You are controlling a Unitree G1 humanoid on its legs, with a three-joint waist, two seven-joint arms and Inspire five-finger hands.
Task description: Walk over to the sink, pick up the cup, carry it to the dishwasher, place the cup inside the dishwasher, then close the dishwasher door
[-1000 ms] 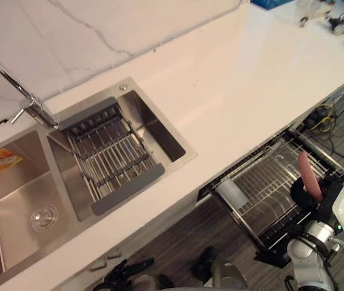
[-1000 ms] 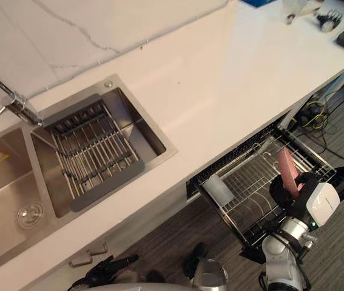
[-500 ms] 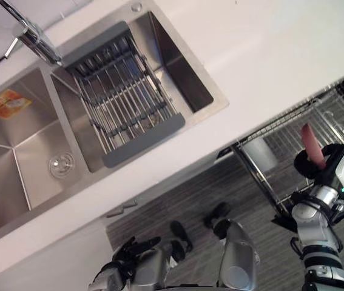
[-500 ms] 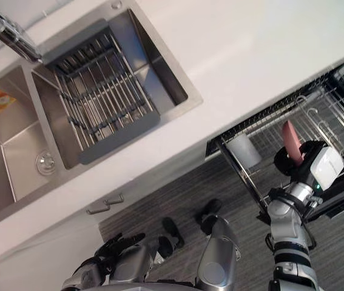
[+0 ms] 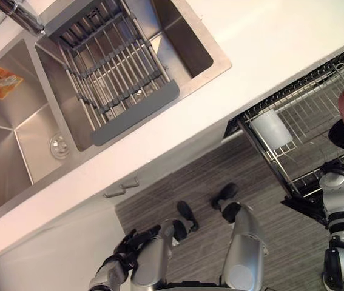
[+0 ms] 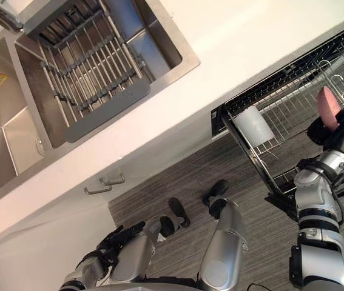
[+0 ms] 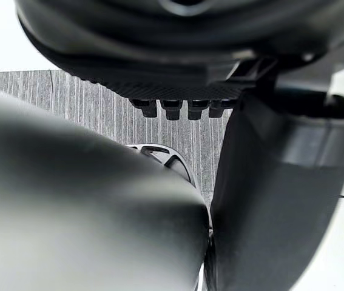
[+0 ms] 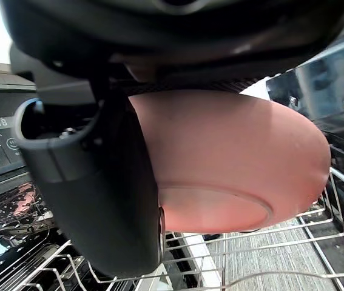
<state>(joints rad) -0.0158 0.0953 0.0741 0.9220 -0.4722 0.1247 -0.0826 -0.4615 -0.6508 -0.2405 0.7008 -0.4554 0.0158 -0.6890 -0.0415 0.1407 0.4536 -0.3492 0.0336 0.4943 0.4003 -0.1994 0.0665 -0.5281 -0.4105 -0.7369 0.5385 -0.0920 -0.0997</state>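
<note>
Fingers of the right hand curl round one pink bowl, held above the pulled-out dishwasher rack beneath a white table. One pale tumbler lies in the rack. Low over the grey striped floor, the left hand hangs with fingers relaxed, holding nothing. A steel sink has two basins, one spanned by a drainer.
</note>
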